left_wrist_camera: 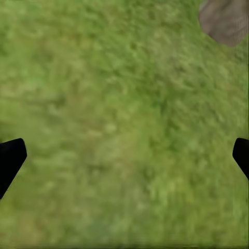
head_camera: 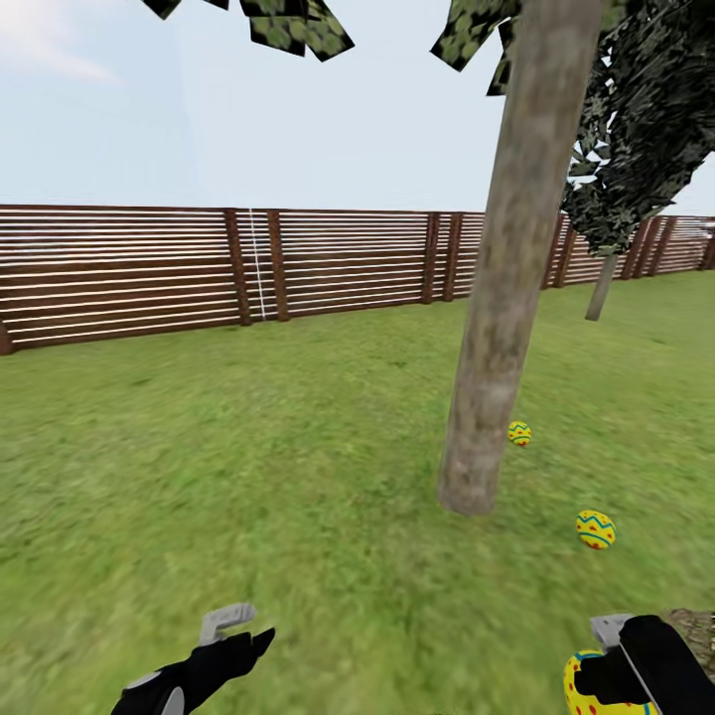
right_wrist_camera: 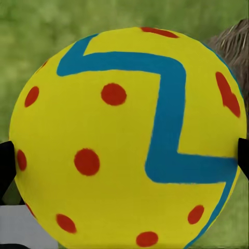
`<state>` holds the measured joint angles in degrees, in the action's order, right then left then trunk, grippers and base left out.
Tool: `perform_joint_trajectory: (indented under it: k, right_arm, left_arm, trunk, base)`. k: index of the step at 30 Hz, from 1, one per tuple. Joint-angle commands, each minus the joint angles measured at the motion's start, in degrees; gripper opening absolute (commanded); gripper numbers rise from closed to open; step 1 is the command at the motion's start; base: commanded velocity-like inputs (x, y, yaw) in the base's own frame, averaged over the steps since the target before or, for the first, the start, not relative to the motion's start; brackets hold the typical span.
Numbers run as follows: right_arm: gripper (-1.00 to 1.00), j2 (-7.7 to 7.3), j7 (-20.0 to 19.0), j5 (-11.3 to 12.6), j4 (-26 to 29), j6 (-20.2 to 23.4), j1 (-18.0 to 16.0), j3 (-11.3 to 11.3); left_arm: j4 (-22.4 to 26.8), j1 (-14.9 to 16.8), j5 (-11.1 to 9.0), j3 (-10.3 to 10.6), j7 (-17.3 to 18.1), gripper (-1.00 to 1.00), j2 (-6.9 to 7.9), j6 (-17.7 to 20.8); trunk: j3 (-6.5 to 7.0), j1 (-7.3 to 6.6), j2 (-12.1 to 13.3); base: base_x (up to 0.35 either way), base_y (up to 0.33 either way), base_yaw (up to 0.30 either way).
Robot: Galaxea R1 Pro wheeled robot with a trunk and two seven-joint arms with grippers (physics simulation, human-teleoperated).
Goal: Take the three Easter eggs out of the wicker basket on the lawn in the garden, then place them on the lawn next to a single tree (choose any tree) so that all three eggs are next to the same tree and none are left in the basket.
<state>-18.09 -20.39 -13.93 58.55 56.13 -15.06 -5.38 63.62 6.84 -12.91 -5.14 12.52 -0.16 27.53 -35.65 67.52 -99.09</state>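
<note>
a: item one, tree (head_camera: 501, 298)?
b: thick mottled grey-brown trunk, leaning slightly, rooted in the lawn (head_camera: 248, 477) right of centre in the head view. leafy canopy at the top edge.

a: eggs on the ground?
b: two. far egg (head_camera: 519, 433) lies just beside the trunk base, on its right. near egg (head_camera: 595, 529) lies on the grass a little further right and closer to the robot, near the trunk but apart from it.

a: third egg?
b: held egg (right_wrist_camera: 129, 140), yellow with blue zigzag and red dots, grasped in the right gripper (head_camera: 621, 680) at the lower right corner of the head view. in the right wrist view a dark fingertip (right_wrist_camera: 6, 163) presses on each side of it.

a: left gripper (head_camera: 233, 636)?
b: low over bare grass, lower left of the head view. jaws spread wide, nothing between them; in the left wrist view a black fingertip (left_wrist_camera: 10, 161) sits at each edge with grass between.

a: basket?
b: a brown woven patch at the head view's right edge, by the right gripper; too little visible to say for sure.

a: backdrop?
b: brown slat fence (head_camera: 149, 273) across the rear, a second slimmer tree (head_camera: 601, 288) far right.
</note>
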Motion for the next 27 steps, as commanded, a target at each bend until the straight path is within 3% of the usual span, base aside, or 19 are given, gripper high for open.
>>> perform_joint_trajectory:
  k: [1, 15, 27]
  right_arm:
    - [-1.00, 0.00, -0.61, -0.57, 0.07, 0.21, -0.05, -0.06]
    - [-1.00, 0.07, -0.60, -0.66, 0.08, 0.24, -0.05, 0.02]
    - [-1.00, 0.10, -0.53, -0.75, -0.01, 0.38, -0.05, 0.01]
  left_arm:
    - [-0.08, 0.02, -0.44, -0.13, 0.14, 1.00, -0.02, 0.29]
    - [-0.17, 0.02, -0.45, -0.13, 0.14, 1.00, 0.06, 0.23]
    - [0.29, 0.02, -0.45, -0.84, 0.12, 1.00, 0.49, 0.25]
  trunk:
    - [-0.06, 0.00, -0.03]
    - [-0.06, 0.00, -0.03]
    - [-0.06, 0.00, -0.03]
  base:
    - [0.000, 0.345, -0.298]
    - [0.033, 0.345, -0.282]
    - [0.105, 0.345, -0.023]
